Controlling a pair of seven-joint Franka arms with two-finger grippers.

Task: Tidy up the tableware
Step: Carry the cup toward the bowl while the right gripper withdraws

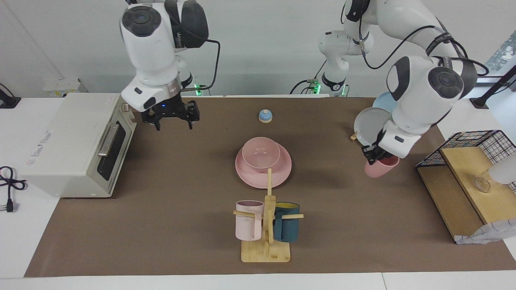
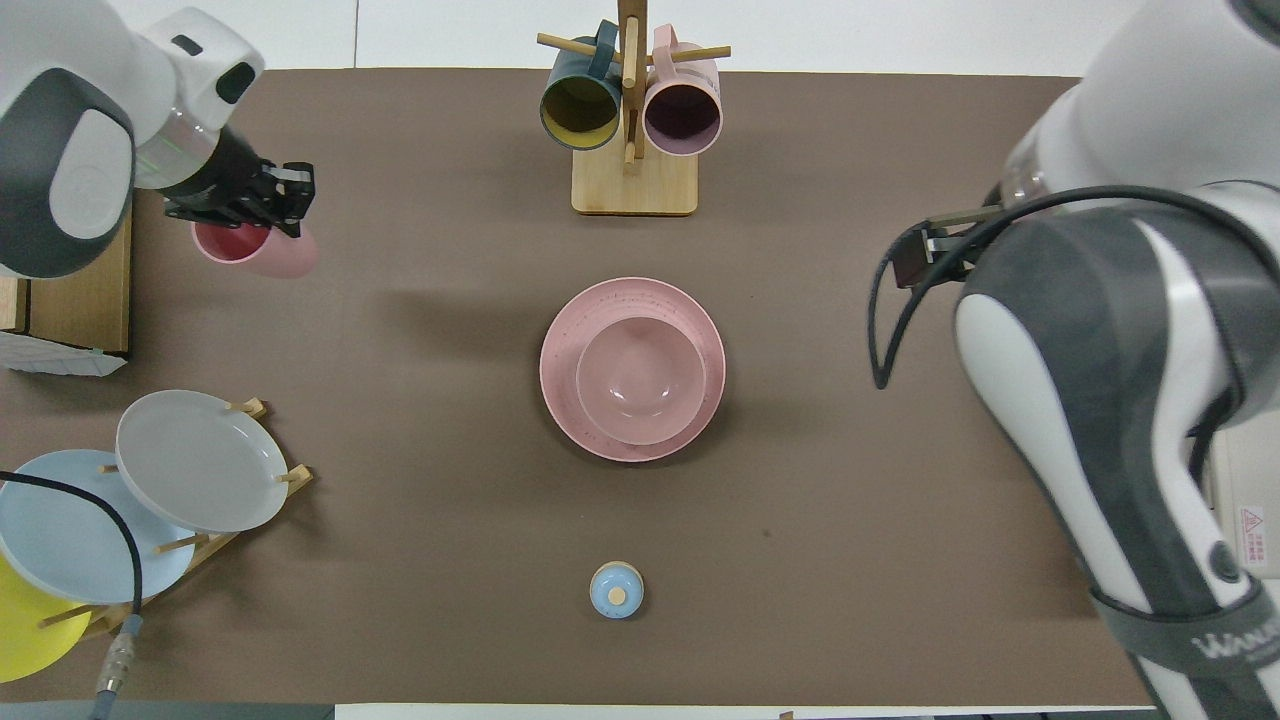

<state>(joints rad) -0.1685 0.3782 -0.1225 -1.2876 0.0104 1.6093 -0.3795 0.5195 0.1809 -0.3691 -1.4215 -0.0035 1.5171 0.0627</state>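
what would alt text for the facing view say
The left claw holds a pink cup in the air by its rim, while the pink bowl sits on the pink plate mid-table. The right claw hangs open over the table beside the toaster oven.

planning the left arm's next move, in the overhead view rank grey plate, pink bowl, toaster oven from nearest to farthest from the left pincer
Left pincer holds the pink cup.
1. Grey plate, on the rack at the left arm's end.
2. Pink bowl, mid-table on the pink plate.
3. Toaster oven, at the right arm's end.
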